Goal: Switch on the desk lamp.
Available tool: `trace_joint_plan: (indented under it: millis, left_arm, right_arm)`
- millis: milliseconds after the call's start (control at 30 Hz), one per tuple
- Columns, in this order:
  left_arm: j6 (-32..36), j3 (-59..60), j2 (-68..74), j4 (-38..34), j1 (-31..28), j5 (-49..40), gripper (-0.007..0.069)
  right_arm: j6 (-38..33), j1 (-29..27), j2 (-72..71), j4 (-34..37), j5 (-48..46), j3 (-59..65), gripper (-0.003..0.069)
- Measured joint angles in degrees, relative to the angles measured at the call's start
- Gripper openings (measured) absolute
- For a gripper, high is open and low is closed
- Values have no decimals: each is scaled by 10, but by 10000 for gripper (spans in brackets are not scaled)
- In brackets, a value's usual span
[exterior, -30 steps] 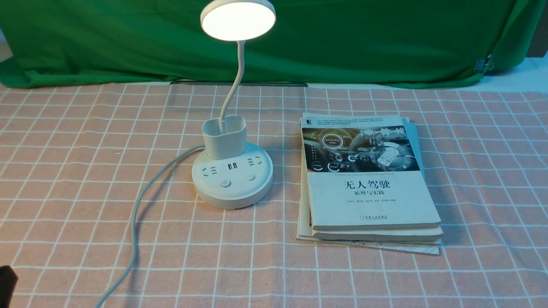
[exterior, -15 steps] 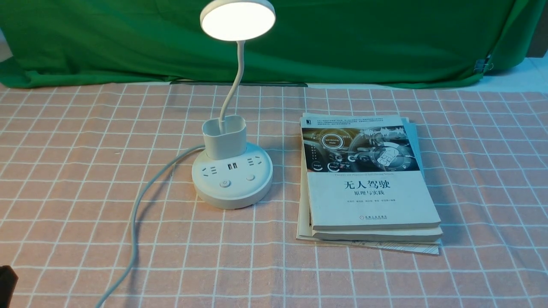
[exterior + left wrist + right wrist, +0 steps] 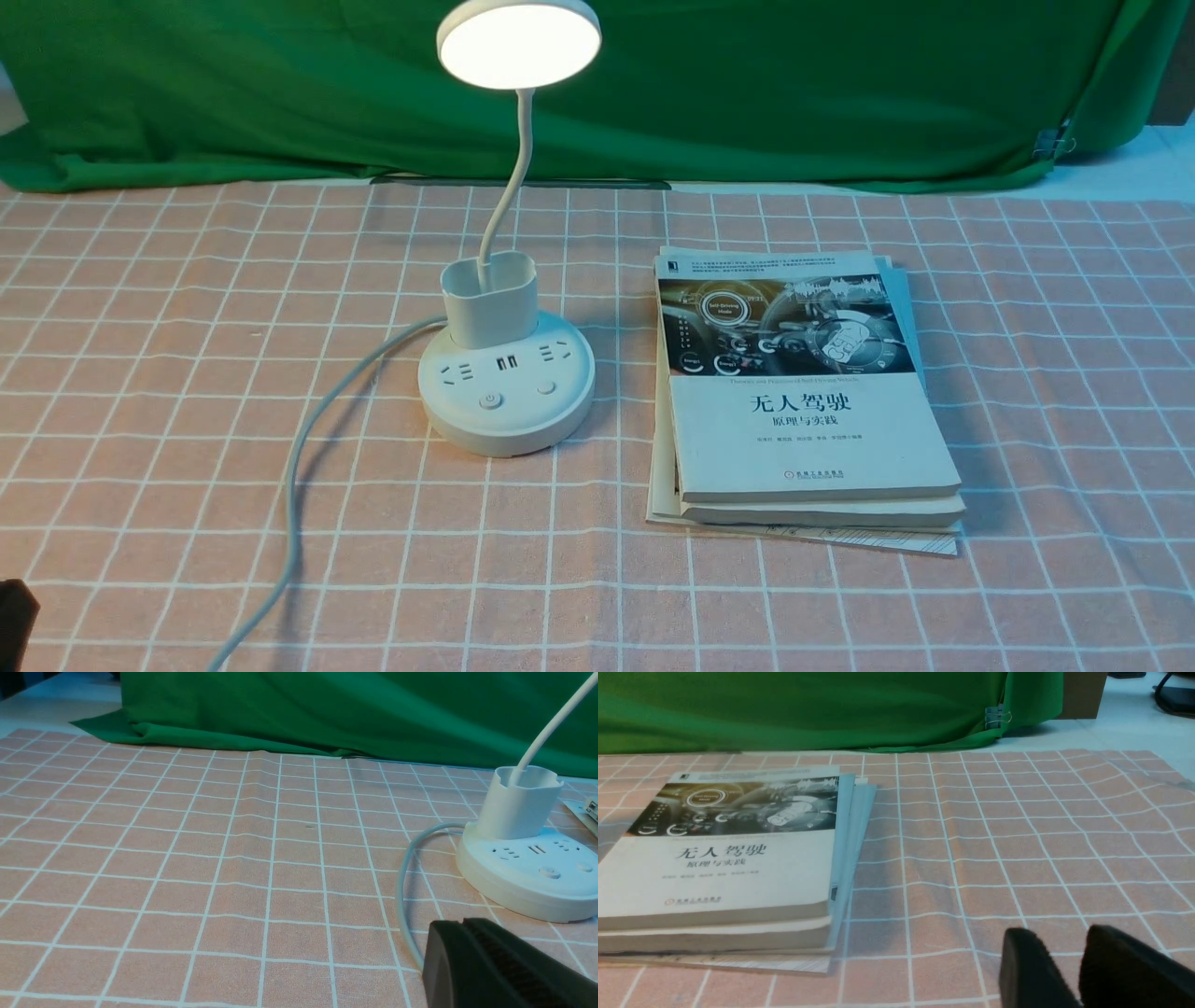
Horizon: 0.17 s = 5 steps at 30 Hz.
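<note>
The white desk lamp stands mid-table; its round disc head (image 3: pixel 519 42) glows brightly. A thin neck rises from the cup holder (image 3: pixel 489 299) on the round base (image 3: pixel 509 411), which has two buttons (image 3: pixel 490 401) on its front. Its white cord (image 3: pixel 297 467) runs toward the near left. My left gripper (image 3: pixel 460 926) is shut and empty, well above the cloth at the near left corner, far from the base (image 3: pixel 528 886); only a dark bit of it (image 3: pixel 14 611) shows in the front view. My right gripper (image 3: pixel 1059 940) is slightly open and empty, right of the books.
A stack of books (image 3: pixel 803 401) lies just right of the lamp and also shows in the right wrist view (image 3: pixel 724 858). A green cloth backdrop (image 3: pixel 747 84) closes off the far side. The pink checked tablecloth (image 3: pixel 187 327) covers the table.
</note>
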State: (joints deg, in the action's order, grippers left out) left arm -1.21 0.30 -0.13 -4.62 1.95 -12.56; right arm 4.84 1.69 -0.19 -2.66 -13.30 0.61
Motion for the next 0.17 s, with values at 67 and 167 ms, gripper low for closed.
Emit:
trace_joint_plan:
  millis: [67,167]
  left_arm:
    - [0,0,0,0,0,0,21]
    - [0,0,0,0,0,0,21]
  right_arm:
    - [0,0,0,0,0,0,240]
    - [-1,0,0,0,0,0,240]
